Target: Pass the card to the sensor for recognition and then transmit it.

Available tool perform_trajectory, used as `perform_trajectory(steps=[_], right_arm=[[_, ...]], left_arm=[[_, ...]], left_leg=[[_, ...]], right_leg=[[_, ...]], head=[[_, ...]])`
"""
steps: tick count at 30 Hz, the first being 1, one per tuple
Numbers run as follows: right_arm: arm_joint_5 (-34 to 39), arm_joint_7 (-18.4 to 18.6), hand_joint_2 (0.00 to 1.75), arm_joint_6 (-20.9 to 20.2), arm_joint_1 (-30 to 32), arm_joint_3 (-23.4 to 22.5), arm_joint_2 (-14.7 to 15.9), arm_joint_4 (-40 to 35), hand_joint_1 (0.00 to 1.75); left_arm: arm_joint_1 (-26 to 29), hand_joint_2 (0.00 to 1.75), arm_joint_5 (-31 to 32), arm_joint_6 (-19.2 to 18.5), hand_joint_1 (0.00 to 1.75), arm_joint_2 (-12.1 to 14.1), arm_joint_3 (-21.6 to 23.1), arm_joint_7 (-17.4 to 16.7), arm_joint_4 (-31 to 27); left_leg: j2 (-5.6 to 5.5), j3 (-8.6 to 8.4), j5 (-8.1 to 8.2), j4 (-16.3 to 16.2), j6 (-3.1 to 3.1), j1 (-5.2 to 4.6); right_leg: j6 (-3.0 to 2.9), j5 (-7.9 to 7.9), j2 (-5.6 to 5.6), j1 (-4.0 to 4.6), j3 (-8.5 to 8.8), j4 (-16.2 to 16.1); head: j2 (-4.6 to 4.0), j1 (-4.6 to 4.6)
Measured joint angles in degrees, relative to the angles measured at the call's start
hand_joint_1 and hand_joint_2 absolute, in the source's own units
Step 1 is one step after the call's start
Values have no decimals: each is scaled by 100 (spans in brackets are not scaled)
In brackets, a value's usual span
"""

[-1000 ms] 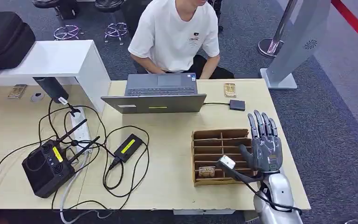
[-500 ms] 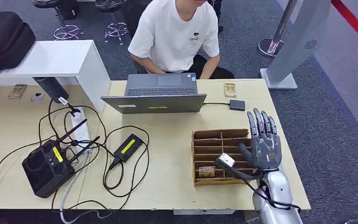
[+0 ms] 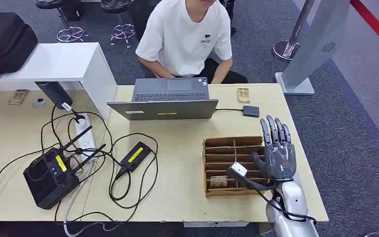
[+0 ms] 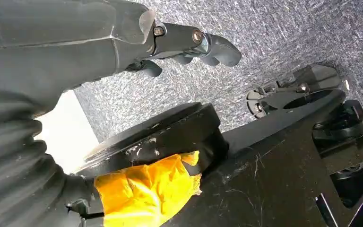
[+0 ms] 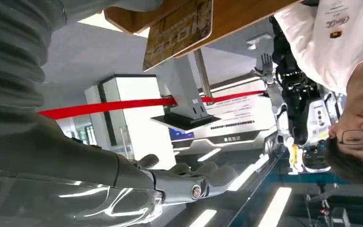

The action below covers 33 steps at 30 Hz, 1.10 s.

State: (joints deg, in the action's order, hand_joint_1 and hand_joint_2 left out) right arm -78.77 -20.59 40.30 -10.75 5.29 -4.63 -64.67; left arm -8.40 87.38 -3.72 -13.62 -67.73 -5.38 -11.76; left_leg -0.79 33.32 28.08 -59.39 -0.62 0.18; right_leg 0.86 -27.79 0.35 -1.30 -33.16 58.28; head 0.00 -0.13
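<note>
Head view, right robot hand (image 3: 278, 153): raised over the right edge of the cardboard organiser (image 3: 232, 165), fingers straight and spread, nothing held; it is judged to be posed above the box so that a reach down into a slot can follow.
Card in the box (image 3: 219, 181): lying in a front compartment of the organiser, left of the hand and apart from it; it is taken to be the card to be picked, kept in a slot so its edge can be gripped.
Card on the bench (image 3: 243, 95): laid flat by the far edge of the bench (image 3: 182, 163), just beside the small black sensor (image 3: 251, 110), which is wired to the laptop (image 3: 170, 99).
Sensor placement: set between the organiser and the person (image 3: 187, 34), probably so that a card can be tapped and then handed across.
Right wrist view: a gold card (image 5: 179, 32) is seen against a wooden surface, possibly the one by the sensor, though this cannot be settled from the turned picture.
Left robot hand (image 4: 189, 45): hung down over grey carpet, fingers extended and only slightly bent with nothing in them, kept out of the work.
Stage: the grasp is judged not yet begun.
</note>
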Motion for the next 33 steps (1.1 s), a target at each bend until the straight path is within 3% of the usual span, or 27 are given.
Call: perform_trajectory(steps=[12,13,33], right_arm=[[-39,15,175,4,-2,28,0,52,0],[-39,15,175,4,-2,28,0,55,175],[203,-124,175,0,26,28,9,201,175]], left_arm=[[0,175,2,-4,0,0,0,2,0],[0,175,2,-4,0,0,0,0,0],[1,175,4,-7,0,2,0,0,0]], left_leg=[[1,-6,0,0,0,0],[1,-6,0,0,0,0],[0,-3,0,0,0,0]], right_leg=[[0,0,1,0,4,0],[0,0,1,0,4,0],[0,0,0,0,2,0]], head=[[0,0],[0,0],[0,0]])
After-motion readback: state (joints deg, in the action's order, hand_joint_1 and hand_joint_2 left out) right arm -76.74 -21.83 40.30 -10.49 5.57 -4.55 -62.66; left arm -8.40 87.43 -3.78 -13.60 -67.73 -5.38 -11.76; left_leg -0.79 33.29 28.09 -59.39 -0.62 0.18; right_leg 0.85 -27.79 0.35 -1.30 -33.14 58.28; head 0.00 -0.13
